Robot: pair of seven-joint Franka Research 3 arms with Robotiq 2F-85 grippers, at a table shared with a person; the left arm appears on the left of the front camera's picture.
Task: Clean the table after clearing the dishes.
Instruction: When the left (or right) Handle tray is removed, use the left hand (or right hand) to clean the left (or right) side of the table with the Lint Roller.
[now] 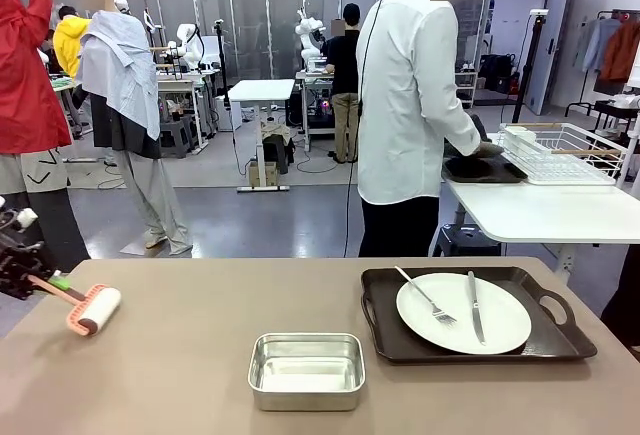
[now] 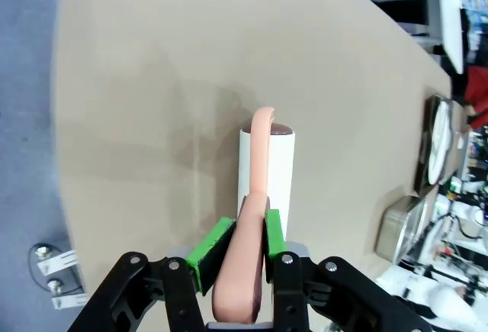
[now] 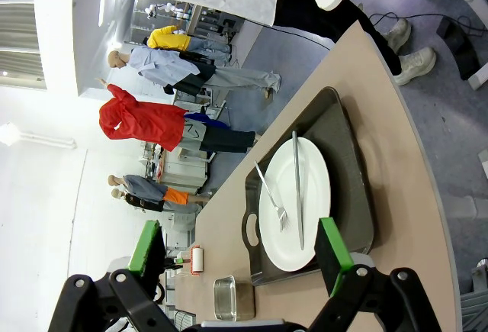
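Observation:
The beige table (image 1: 180,355) holds a dark brown tray (image 1: 390,340) on its right side. On the tray lies a white plate (image 1: 500,325) with a fork (image 1: 425,297) and a knife (image 1: 474,307). My left gripper (image 1: 45,280) is at the table's left edge, shut on the pink handle of a lint roller (image 1: 95,310). In the left wrist view the green pads (image 2: 210,249) of my left gripper (image 2: 244,240) clamp that handle, and the white roll (image 2: 278,164) is just over the table (image 2: 152,80). My right gripper (image 3: 238,229) stands open to the right of the plate (image 3: 282,252) and tray (image 3: 347,156).
A small steel pan (image 1: 306,369) sits at the table's front middle. At the far side a person (image 1: 405,105) in a white shirt faces a white table (image 1: 540,210) with a wire rack (image 1: 565,155), hands on another dark tray (image 1: 480,168).

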